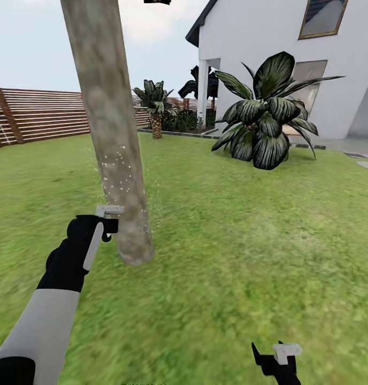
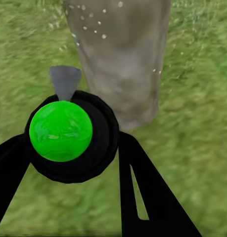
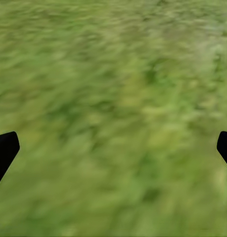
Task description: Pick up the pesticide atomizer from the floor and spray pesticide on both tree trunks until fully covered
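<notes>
The left gripper point(image 1: 106, 227) is raised just beside the tree trunk point(image 1: 112, 133), near the foot of the trunk where it meets the lawn point(image 1: 232, 240). In the left wrist view the pesticide atomizer point(image 2: 71, 136) sits between the two black fingers point(image 2: 143, 192), which pinch its round dark body from either side. From this angle the atomizer shows a glossy bright green dome on its near end and a small grey nozzle at its far end, pointed toward the trunk point(image 2: 120, 54). Tiny white specks dot the bark in front of the nozzle.

The head view shows the same specks as a loose scatter across the trunk above the gripper, with a few over the grass just to the trunk's right. In that view the atomizer itself is hard to make out against the black hand; only a pale bracket and the dark wrist are clear. The head view also shows a broad dark-leaved plant point(image 1: 267, 115) further back on the lawn, a white house point(image 1: 280, 48) behind it, a small palm point(image 1: 156, 104) beside the house, and a brown slatted fence point(image 1: 39, 115) along the left.

The right gripper point(image 1: 277, 363) hangs low at the bottom edge of the head view, well apart from the trunk. In the right wrist view its fingers point(image 3: 4, 153) stand spread wide at the two sides, with nothing between them and blurred grass point(image 3: 113, 113) beyond.
</notes>
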Available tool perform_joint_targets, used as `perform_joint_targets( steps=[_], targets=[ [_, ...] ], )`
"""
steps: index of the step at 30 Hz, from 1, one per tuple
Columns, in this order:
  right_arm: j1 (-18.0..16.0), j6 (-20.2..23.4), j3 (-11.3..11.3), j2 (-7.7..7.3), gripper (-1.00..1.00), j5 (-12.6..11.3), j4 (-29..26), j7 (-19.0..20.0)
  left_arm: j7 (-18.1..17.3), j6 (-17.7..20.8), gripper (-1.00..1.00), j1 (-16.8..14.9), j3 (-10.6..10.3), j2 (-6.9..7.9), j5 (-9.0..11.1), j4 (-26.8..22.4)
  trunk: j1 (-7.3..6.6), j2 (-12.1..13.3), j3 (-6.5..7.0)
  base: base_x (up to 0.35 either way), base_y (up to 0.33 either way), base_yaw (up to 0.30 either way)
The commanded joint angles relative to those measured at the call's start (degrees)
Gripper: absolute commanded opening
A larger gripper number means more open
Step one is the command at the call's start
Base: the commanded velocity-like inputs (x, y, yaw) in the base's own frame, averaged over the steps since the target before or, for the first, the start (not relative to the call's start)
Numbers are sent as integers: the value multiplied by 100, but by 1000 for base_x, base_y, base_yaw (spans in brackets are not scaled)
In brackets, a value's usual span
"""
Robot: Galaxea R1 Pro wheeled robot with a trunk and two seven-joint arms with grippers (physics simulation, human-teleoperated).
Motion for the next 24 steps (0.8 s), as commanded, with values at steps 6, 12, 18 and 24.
perform_joint_targets(
  steps=[6, 12, 18, 24],
  targets=[
    [0, 0, 0, 0, 100, 0, 0, 0, 13, -44, -100, 27, -6, -4, -6, 653, 0, 0, 0, 0, -271, 274],
    [0, 0, 0, 0, 100, 0, 0, 0, 44, -78, -100, 72, -9, -17, -6, 936, 0, 0, 0, 59, -271, 34],
    [0, 0, 0, 0, 100, 0, 0, 0, 63, -86, -100, 103, -3, -9, -6, 1024, 0, 0, 0, 36, -271, 0],
    [0, 0, 1, 0, 100, 0, 0, 0, 71, -114, -100, 196, 30, 0, -14, 1188, 0, 0, 0, 1, -271, 8]
  ],
)
